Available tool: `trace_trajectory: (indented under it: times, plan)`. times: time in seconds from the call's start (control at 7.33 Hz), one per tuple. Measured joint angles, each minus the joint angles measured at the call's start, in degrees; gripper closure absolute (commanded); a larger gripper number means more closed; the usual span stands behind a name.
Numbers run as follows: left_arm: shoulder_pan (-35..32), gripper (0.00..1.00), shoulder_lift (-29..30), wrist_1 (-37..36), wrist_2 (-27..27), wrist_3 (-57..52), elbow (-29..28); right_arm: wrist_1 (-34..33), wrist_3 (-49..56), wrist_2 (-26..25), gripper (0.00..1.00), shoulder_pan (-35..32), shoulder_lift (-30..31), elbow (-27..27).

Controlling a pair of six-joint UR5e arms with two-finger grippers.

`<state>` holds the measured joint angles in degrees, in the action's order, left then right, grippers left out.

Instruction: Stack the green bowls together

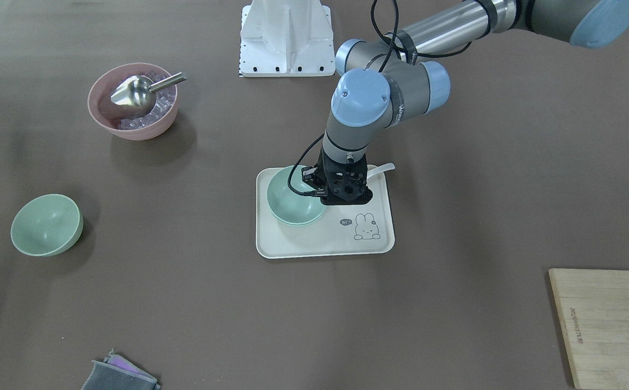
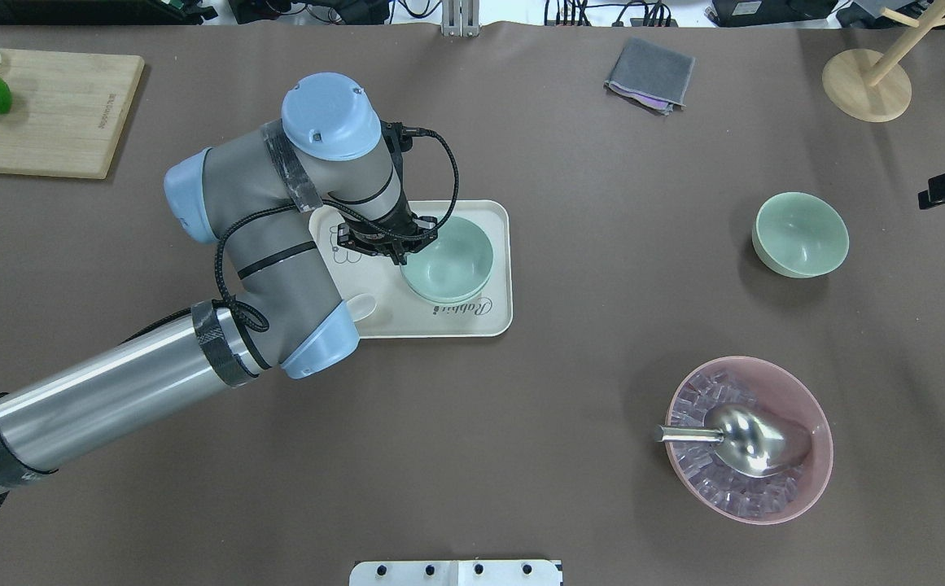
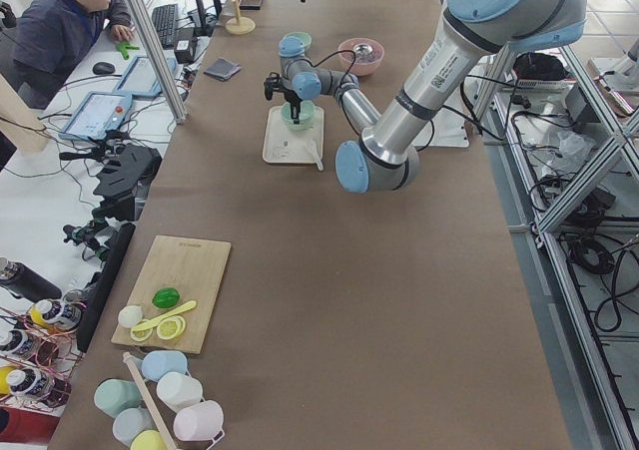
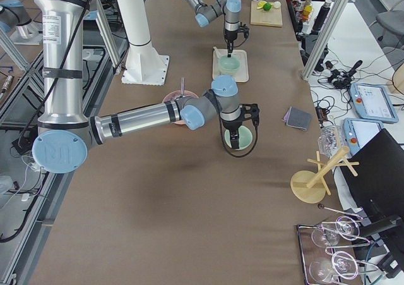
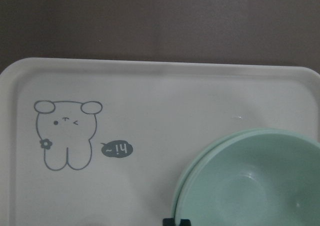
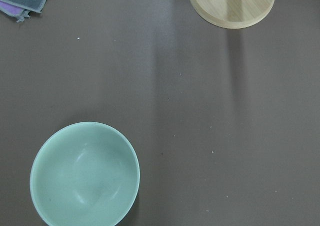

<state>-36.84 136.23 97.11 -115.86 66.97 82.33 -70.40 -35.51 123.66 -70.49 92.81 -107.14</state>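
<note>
Two pale green bowls (image 2: pixel 449 260) sit nested on a white tray (image 2: pixel 472 325); the left wrist view shows both rims (image 5: pixel 250 181). My left gripper (image 2: pixel 401 259) is at the stack's rim, and its fingertips (image 5: pixel 176 221) appear shut on the top green bowl. A third green bowl (image 2: pixel 800 234) stands alone on the table and also shows in the right wrist view (image 6: pixel 85 175). My right gripper (image 4: pixel 235 136) hangs high above it; whether it is open or shut I cannot tell.
A pink bowl (image 2: pixel 814 480) with ice and a metal scoop (image 2: pixel 753 439) stands near the robot's right. A white spoon (image 2: pixel 362 308) lies on the tray. A cutting board (image 2: pixel 41 114), a grey cloth (image 2: pixel 649 73) and a wooden stand (image 2: pixel 867 81) line the far side.
</note>
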Motion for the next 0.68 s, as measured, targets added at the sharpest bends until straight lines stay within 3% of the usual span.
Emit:
trace_trajectory:
  times: [0.14, 0.68]
  plan:
    - [0.01, 0.02, 0.00, 0.03, -0.04, 0.00, 0.01, 0.00, 0.00, 0.00, 0.01, 0.00, 0.00, -0.01]
    - [-0.18, 0.02, 0.03, 0.10, -0.07, -0.09, 0.92, 0.00, -0.02, 0.02, 0.01, 0.00, -0.02, -0.14]
